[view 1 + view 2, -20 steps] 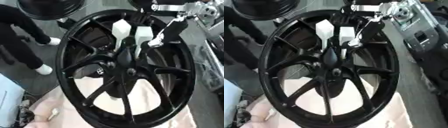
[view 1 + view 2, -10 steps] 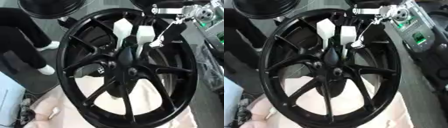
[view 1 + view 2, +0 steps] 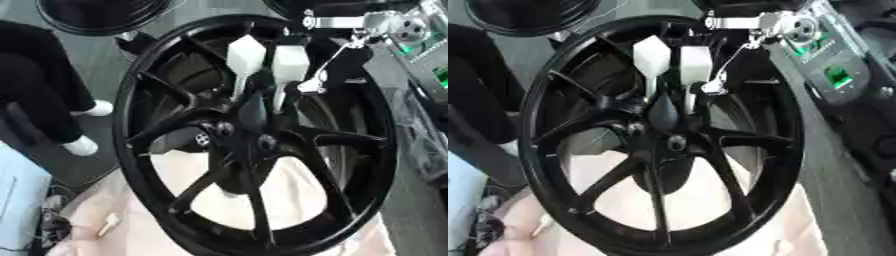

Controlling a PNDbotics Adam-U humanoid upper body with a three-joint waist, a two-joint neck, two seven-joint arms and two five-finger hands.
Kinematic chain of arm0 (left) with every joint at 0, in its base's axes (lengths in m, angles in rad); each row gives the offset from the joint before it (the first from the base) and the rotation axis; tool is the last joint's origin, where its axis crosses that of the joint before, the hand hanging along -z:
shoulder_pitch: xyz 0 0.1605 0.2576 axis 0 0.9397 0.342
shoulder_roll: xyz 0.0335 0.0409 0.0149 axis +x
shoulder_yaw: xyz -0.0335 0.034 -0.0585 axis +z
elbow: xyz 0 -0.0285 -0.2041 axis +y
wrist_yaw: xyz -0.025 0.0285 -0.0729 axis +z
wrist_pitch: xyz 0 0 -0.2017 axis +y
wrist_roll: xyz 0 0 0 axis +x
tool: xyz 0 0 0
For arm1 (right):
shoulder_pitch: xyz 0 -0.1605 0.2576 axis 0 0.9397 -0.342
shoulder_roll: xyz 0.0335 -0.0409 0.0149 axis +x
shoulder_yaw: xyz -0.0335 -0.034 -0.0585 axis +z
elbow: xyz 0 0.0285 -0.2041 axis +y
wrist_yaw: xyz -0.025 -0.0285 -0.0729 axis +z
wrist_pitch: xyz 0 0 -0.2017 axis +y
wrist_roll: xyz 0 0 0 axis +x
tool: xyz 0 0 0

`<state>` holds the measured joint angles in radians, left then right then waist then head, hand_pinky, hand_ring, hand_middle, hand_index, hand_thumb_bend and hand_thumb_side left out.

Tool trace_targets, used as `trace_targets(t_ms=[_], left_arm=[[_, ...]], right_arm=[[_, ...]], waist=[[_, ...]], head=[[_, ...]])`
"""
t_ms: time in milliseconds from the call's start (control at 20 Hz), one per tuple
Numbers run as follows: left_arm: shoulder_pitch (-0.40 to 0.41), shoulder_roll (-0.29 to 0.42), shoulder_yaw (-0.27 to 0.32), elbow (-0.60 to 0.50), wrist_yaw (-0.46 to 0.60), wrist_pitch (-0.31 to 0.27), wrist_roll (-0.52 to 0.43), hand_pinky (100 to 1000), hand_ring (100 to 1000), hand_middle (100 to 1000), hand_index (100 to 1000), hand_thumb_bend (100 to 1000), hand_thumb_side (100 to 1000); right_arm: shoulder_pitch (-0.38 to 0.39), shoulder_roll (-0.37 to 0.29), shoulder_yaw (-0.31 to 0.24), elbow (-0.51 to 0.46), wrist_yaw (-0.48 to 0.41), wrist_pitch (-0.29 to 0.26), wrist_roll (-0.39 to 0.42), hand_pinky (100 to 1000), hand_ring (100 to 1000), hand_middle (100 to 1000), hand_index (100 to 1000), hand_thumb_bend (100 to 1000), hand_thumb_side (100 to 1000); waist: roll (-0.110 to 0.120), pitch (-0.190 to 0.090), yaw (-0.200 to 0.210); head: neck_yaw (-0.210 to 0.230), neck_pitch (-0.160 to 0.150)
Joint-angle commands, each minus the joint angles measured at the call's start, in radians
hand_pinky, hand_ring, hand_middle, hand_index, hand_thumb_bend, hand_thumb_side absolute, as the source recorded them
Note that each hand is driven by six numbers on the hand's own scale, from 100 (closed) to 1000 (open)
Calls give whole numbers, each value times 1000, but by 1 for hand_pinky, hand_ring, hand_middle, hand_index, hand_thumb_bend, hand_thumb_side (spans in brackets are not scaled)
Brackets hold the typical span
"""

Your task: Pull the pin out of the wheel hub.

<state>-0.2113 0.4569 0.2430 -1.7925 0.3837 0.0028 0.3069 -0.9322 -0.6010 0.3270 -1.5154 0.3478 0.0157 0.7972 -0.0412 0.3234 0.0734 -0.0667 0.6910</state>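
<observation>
A black spoked wheel hub (image 3: 175, 125) fills both views, lying on a pale cloth. Two white blocks (image 3: 246, 52) (image 3: 290, 62) on thin stems stand over its upper spokes, and the stems run down toward the hub's centre (image 3: 254, 112). I cannot tell which of them is the pin. My right arm (image 3: 341, 22), silver-jointed, comes in from the upper right. Its black hand (image 3: 346, 62) lies over the rim beside the blocks. A thin silver rod ends in a small white tip (image 3: 308, 87). Black on black hides how the hand stands. The left hand does not show.
A grey device with green lights (image 3: 824, 55) stands at the right. A person's dark legs and white shoes (image 3: 83, 145) are at the left edge. Another black wheel (image 3: 101, 12) lies at the top left. Pale cloth (image 3: 227, 200) spreads under the hub.
The hand and the white blocks stay almost where they were. The grey device at the right now shows green lights, and the person's legs at the left have shifted.
</observation>
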Motion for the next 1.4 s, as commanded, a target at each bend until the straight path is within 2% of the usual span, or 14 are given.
trace_targets(t_ms=[50,300,550,700,950,1400], left_arm=[[-10,22,5,-9,-3,0,-4,802,837,810,850,172,735],[-10,22,5,-9,-4,1,-7,803,837,810,848,170,735],[-10,23,5,-9,-5,1,-8,803,837,810,848,170,735],[-10,23,5,-9,-5,1,-9,804,837,810,847,170,735],[-11,23,6,-10,-6,0,-11,805,839,810,846,170,735],[-9,24,7,-10,-7,0,-11,807,843,809,843,170,734]], right_arm=[[-20,-16,-16,-25,-16,15,0,849,762,553,735,301,186],[-21,-15,-15,-28,-22,28,3,838,739,502,691,262,164],[-20,-15,-16,-28,-27,40,1,817,689,418,603,239,100],[-19,-15,-16,-28,-32,47,-3,802,649,366,553,235,100],[-16,-15,-16,-26,-40,49,-3,792,607,314,534,209,100],[-29,-26,-40,-62,-88,63,-8,788,561,256,518,232,100]], waist=[[4,-16,0],[4,-14,0],[4,-14,0],[4,-13,-1],[4,-12,-1],[3,-11,-1]], head=[[3,-15],[3,-14],[3,-14],[3,-14],[2,-14],[2,-11]])
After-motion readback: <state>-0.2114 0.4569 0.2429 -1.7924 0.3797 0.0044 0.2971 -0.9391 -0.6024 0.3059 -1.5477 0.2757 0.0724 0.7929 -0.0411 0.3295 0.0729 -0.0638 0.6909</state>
